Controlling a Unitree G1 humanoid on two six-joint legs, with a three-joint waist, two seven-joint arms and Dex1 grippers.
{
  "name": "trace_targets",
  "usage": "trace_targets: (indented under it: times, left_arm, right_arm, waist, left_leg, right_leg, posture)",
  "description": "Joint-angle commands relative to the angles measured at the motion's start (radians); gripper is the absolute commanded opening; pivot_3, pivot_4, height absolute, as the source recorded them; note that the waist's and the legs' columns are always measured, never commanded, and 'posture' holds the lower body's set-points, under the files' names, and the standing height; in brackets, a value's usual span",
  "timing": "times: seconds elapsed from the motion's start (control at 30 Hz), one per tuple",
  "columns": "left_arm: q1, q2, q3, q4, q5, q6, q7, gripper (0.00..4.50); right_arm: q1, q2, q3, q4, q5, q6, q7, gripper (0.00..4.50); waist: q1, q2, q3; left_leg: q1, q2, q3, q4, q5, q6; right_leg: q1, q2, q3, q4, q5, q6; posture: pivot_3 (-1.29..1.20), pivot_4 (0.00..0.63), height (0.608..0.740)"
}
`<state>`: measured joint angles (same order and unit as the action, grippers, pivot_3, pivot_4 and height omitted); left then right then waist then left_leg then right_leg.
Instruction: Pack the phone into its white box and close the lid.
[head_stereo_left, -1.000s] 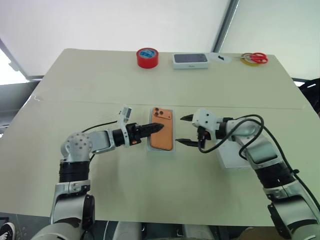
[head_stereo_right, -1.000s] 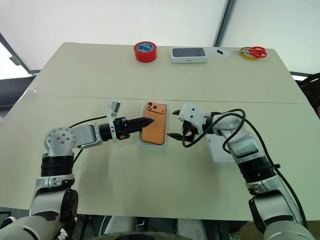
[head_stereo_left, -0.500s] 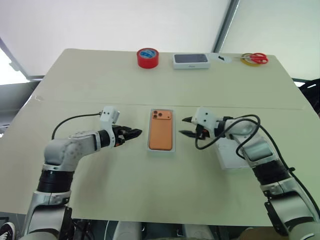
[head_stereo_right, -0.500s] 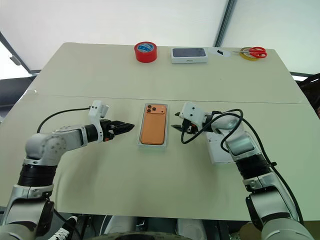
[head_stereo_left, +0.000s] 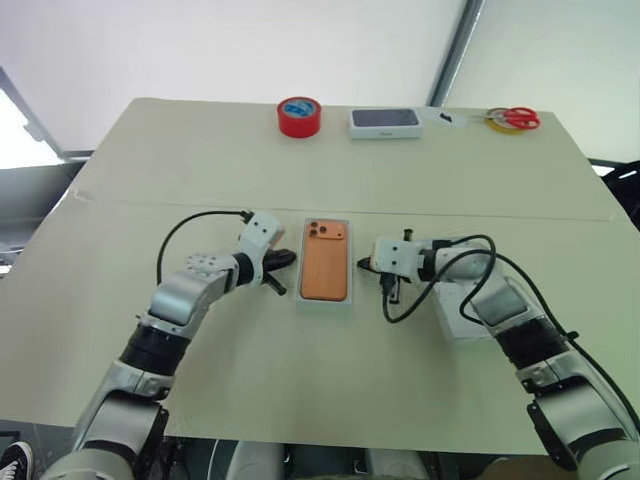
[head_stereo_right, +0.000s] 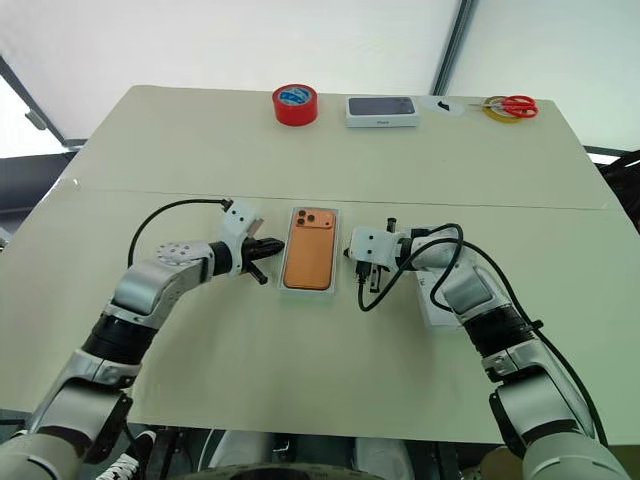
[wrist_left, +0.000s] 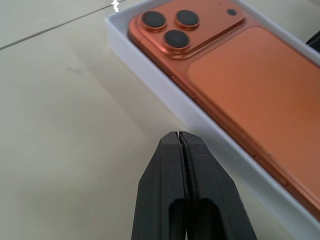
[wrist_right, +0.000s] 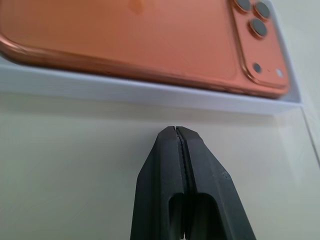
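Phone now seated in white box, between left gripper and right gripper, both newly clenched empty beside it; lid awaits behind right gripper.

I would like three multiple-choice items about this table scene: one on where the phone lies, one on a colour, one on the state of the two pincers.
1. Where does the phone lie?
A. in the white box
B. bare on the table
C. on the red tape roll

2. What colour are the handles of the scissors?
A. blue
B. red
C. green

3. How are the left pincer and right pincer?
A. both shut, holding nothing
B. both open
C. both gripping the phone

Answers:
1 A, white walls frame the phone on all sides.
2 B, red handles show at the table's far edge.
3 A, each wrist view shows its fingers pressed together beside the box, nothing between.
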<state>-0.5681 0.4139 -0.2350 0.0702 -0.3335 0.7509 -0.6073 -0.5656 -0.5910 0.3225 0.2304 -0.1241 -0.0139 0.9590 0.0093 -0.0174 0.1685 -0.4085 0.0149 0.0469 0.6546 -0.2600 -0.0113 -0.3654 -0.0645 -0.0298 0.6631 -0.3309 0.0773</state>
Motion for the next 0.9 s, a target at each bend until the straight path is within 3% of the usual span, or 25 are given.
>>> trace_targets:
  times: [0.03,0.4,0.9]
  left_arm:
    - [-0.034,-0.092,-0.077,-0.011,-0.043,0.055,-0.089,0.05]
    - [-0.117,-0.243,-0.137,0.062,0.035,0.038,-0.133,0.05]
    - [-0.095,-0.214,-0.110,0.068,0.086,0.013,-0.165,0.05]
  right_arm:
    - [0.023,-0.051,-0.064,-0.086,0.063,0.040,0.053,0.00]
    - [0.202,-0.247,-0.167,-0.272,0.134,0.128,0.179,0.00]
    - [0.200,-0.278,-0.197,-0.236,0.107,0.090,0.149,0.00]
  waist:
    - [0.010,0.000,0.000]
    - [0.027,0.001,0.001]
    - [0.021,0.001,0.001]
  left_leg:
    - [-0.001,0.000,0.000,0.001,-0.001,0.001]
    - [-0.002,-0.001,-0.001,0.009,-0.006,0.010]
    - [-0.002,0.000,-0.001,0.010,-0.005,0.009]
  right_leg:
    - [0.000,0.000,0.000,0.000,0.000,0.000]
    - [0.003,-0.001,-0.001,0.000,0.000,0.001]
    - [0.003,0.000,-0.001,0.000,0.000,0.001]
  posture:
    - [0.00,0.150,0.740]
    - [0.00,0.150,0.740]
    - [0.00,0.150,0.740]
